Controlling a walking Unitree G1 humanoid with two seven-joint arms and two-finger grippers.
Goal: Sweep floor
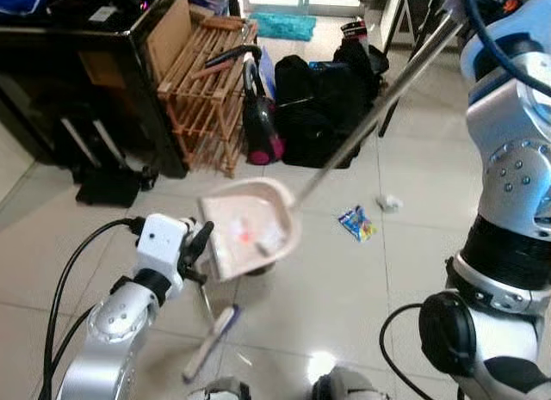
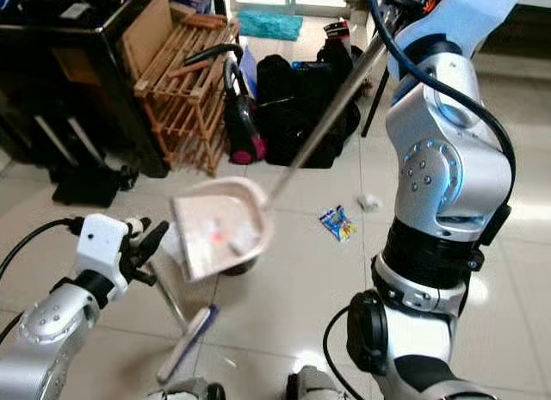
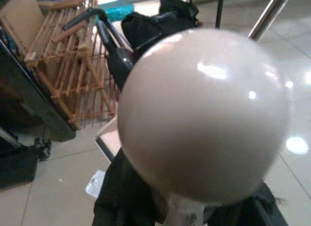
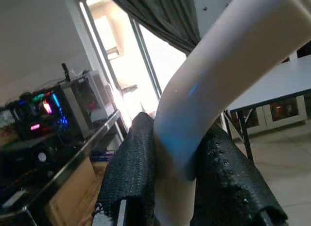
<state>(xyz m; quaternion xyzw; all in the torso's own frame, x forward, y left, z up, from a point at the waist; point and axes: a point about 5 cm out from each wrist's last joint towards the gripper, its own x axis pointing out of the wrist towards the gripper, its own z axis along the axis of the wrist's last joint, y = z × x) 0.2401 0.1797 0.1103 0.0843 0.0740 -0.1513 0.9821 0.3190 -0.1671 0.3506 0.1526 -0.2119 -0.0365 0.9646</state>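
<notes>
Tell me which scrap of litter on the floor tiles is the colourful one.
The blue wrapper, printed in blue with yellow and red, lying flat to the right of the dustpan. The other scrap, a crumpled white piece just beyond it, is plain.

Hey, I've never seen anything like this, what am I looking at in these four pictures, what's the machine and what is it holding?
This is a humanoid house robot sweeping a floor. The two wide pictures come from a stereo camera on its head, looking down at its own silver arms. The other two come from cameras on its wrists.

The right gripper has its jaws shut on the curved white handle of a long-handled dustpan. The pan is lifted and tilted, with bits of litter inside. The left gripper has its jaws shut on the brush; the pale round knob at the top of the brush's handle looms large in the left wrist view.

On the tiled floor lie a blue wrapper and a crumpled bit of paper. Behind them are a wooden rack, a hand vacuum and black bags.
</notes>
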